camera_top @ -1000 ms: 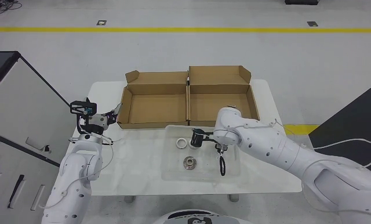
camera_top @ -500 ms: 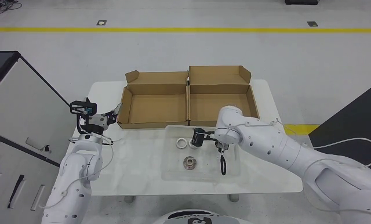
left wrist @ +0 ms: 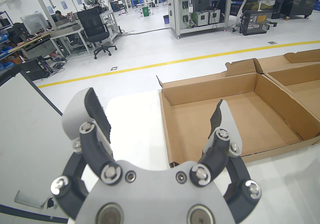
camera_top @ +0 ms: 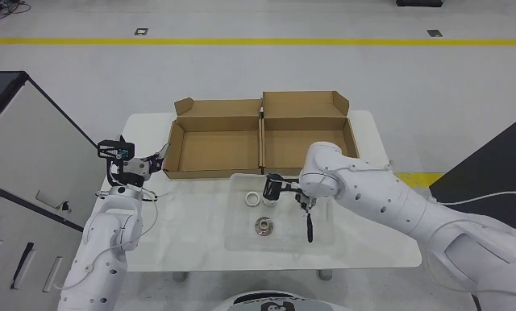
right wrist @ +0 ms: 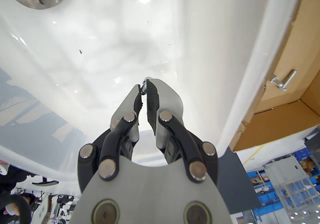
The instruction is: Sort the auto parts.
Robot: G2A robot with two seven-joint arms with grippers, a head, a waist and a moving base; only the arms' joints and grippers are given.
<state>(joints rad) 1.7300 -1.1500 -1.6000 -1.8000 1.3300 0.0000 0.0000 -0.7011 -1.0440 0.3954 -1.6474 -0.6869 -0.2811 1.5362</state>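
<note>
— Right hand [right wrist: 143, 88]: what has it got?
— Its fingertips are pressed onto a small screw [right wrist: 143, 84], down at the white tray [right wrist: 175, 34] and close to the rim on the box side. Whether the screw touches the tray floor, I cannot tell.
— And the other parts?
— A flange [camera_top: 263, 225] and a ring [camera_top: 252, 200] lie in the tray ahead of that hand, apart from each other. A dark cable hangs over the tray, by the right arm. One bolt [right wrist: 283, 81] lies on the floor of a box [right wrist: 300, 34] just past the rim. Which box it is, I cannot tell.
— The boxes?
— Two open cardboard ones, the left box [camera_top: 216, 146] and the right box [camera_top: 306, 142], stand touching side by side on the worktop [camera_top: 193, 230] behind the tray.
— Left hand?
— Left hand [left wrist: 155, 99] is spread wide and hangs at the worktop's left edge, just beside the left box's near corner.
</note>
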